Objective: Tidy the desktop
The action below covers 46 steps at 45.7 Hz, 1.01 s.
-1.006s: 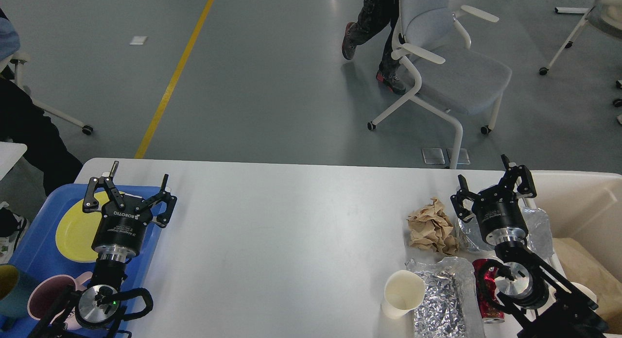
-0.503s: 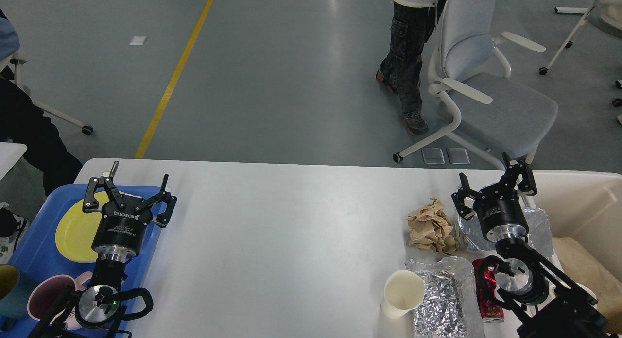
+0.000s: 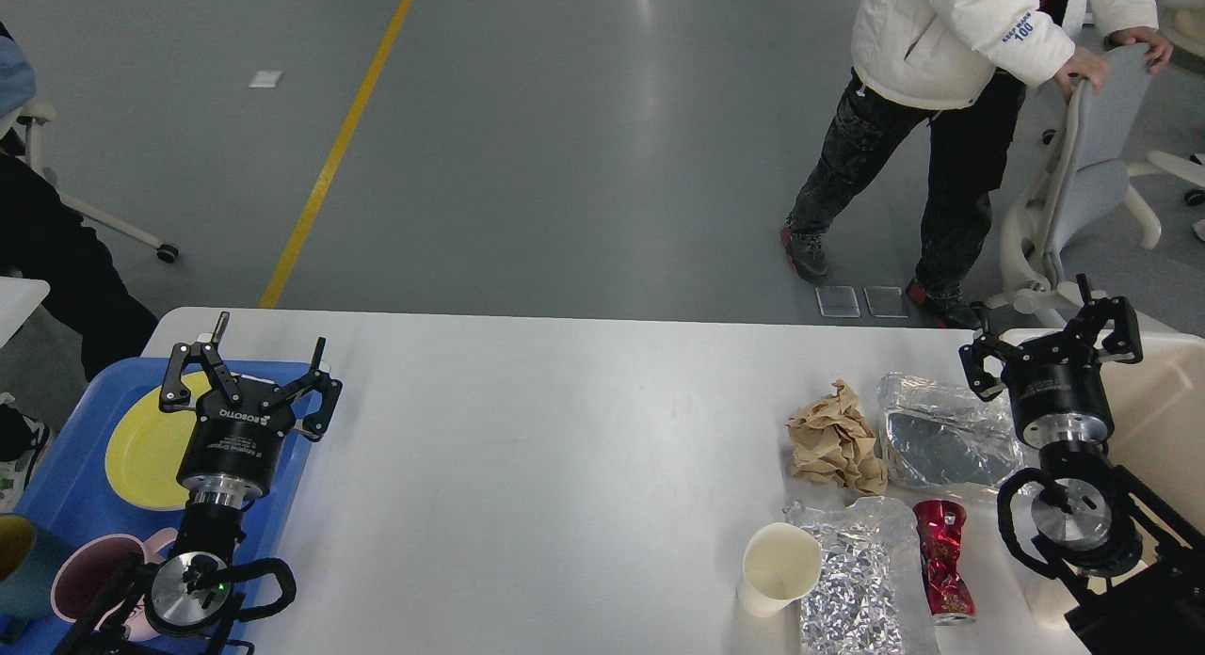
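Note:
The white desktop fills the lower part of the head view. At its right lie a crumpled brown paper ball, a clear foil-lined wrapper, a crumpled sheet of silver foil, a crushed red can and a white paper cup. My right gripper is open and empty, up over the rim of the cream bin, to the right of the wrapper. My left gripper is open and empty above the blue tray.
The blue tray holds a yellow plate, a pink mug and a teal cup. Beyond the table's far edge a person in a white jacket holds a grey chair.
My right gripper has moved right and back, off the litter to over the bin rim, uncovering the wrapper and can. The person and chair moved right. The left arm has not moved.

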{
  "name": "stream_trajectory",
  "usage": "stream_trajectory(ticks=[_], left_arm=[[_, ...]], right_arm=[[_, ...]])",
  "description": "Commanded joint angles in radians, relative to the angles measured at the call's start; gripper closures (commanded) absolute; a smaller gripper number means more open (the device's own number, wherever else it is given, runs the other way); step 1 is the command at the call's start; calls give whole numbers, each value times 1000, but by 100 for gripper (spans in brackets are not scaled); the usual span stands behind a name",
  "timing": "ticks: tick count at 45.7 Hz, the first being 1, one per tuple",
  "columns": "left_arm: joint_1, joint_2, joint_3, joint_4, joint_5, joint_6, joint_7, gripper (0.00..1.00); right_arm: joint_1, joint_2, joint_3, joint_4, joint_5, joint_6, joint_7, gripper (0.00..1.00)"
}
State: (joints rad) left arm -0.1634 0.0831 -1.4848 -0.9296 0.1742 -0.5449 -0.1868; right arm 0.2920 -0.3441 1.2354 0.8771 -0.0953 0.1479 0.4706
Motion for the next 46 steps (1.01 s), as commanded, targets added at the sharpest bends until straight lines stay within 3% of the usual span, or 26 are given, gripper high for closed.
stream_trajectory(ticks=[1, 19, 28, 46], left_arm=[[1, 0, 0, 0, 1, 0, 0, 4], [1, 0, 0, 0, -1, 0, 1, 4], [1, 0, 0, 0, -1, 0, 0, 4], [-1, 0, 0, 0, -1, 0, 0, 4]], right_arm=[[-20, -1, 1, 10, 2, 6, 0, 0], [-31, 10, -117, 13, 3, 67, -23, 0], [-7, 10, -125, 28, 2, 71, -63, 0], [70, 2, -129, 16, 0, 73, -56, 0]])
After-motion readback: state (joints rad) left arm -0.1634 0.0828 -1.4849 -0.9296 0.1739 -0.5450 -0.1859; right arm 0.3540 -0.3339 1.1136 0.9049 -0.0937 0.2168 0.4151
